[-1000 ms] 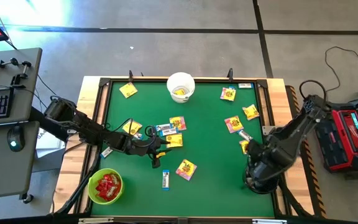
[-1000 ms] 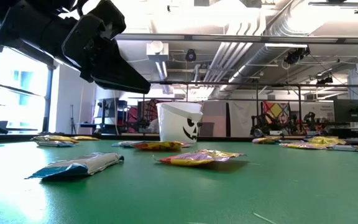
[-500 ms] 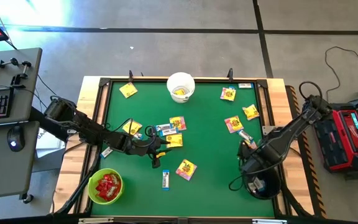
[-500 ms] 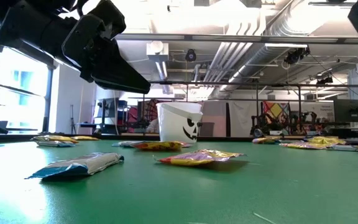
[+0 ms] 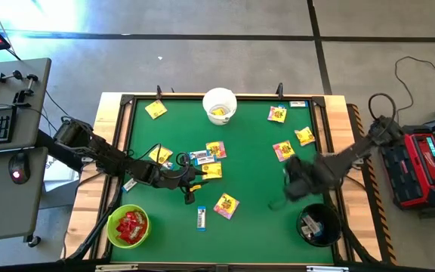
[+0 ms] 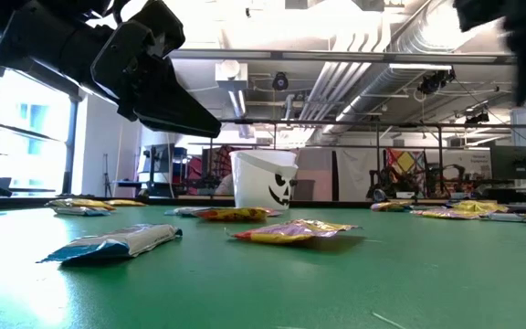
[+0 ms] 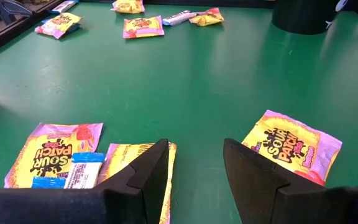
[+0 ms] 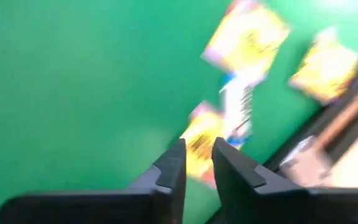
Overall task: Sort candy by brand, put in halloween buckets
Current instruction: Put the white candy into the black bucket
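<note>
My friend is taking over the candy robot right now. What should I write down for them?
Left gripper: open, holding nothing, low over the yellow packets mid-table.
Right gripper: narrow gap between its fingers, nothing in it, above the table's right side near the black bucket.
Buckets: the lime green bucket at the near left holds red packets; the white bucket at the far edge holds some yellow; the black one holds a few pieces.
Left to do: yellow packets and white-and-blue bars lie scattered on the green table, none gripped.
</note>
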### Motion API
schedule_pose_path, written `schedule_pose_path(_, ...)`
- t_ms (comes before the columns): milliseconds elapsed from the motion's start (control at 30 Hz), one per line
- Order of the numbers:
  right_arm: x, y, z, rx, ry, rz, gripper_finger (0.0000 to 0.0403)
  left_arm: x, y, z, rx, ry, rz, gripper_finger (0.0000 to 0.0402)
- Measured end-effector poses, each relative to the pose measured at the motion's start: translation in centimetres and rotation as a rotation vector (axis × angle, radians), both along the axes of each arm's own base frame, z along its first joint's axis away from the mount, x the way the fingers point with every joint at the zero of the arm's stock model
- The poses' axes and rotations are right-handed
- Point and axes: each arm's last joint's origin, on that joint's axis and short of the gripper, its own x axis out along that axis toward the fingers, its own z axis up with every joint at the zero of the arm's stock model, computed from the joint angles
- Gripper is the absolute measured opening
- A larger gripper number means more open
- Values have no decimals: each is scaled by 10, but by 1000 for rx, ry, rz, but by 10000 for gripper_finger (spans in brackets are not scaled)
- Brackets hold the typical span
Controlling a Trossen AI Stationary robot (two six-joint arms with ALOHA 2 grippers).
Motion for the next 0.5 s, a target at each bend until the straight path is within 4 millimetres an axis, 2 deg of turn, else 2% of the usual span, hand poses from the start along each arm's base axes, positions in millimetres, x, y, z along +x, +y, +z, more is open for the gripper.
schedule_pose_path(133, 20, -48, 1, -124, -12, -79, 92, 0, 0, 0, 0, 0, 0, 147)
schedule_pose_path(267, 38, -104, 2, -203, -62, -156, 97, 0, 0, 0, 8, 2, -4, 147)
schedule_pose_path(367, 42, -144, -4, -225, -84, -208, 97, 0, 0, 0, 8, 2, -4, 147)
schedule_pose_path(500, 36, -189, -23, -256, -108, -290, 97, 0, 0, 0, 10, 4, -4, 147)
